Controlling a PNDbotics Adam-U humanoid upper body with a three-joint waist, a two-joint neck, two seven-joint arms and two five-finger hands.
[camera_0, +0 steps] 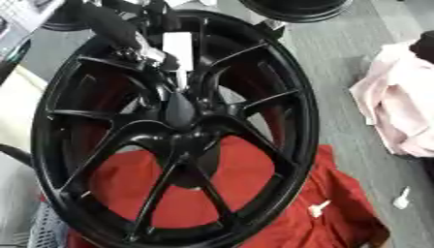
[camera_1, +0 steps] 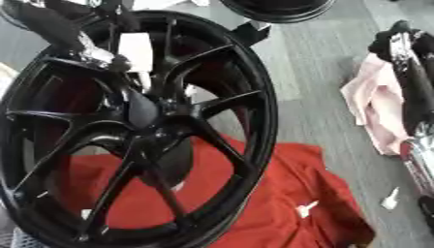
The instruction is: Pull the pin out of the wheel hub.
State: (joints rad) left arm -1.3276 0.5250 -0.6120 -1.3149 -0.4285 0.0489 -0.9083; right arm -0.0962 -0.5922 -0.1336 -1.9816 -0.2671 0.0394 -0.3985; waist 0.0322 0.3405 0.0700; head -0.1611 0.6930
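The pin (camera_0: 179,53) — a white, flat-headed piece with a thin white shank running down toward the centre — stands above the wheel hub (camera_0: 180,112), in the upper middle of the black wheel (camera_0: 301,121). Your left hand (camera_0: 149,54) comes in from the upper left, its fingers closed against the lower left side of the pin's head. By the look of it the grip is made and the pull is what remains: the shank's lower end meets the dark hub, and you cannot tell from either view whether its tip is seated or already free. The wheel lies tilted on a red cloth (camera_0: 254,193), where a small white piece (camera_0: 318,208) lies near the rim, with another (camera_0: 401,198) on the grey floor beyond and a pink cloth (camera_0: 394,106) heaped at the right. A second dark wheel (camera_0: 297,9) shows at the top edge. Only the right eye view shows your right arm — a black length with silver joints along the right edge, ending in your right hand (camera_1: 400,36) over the pink cloth; whether that hand is open cannot be told. The left eye view shows more of the pink cloth.
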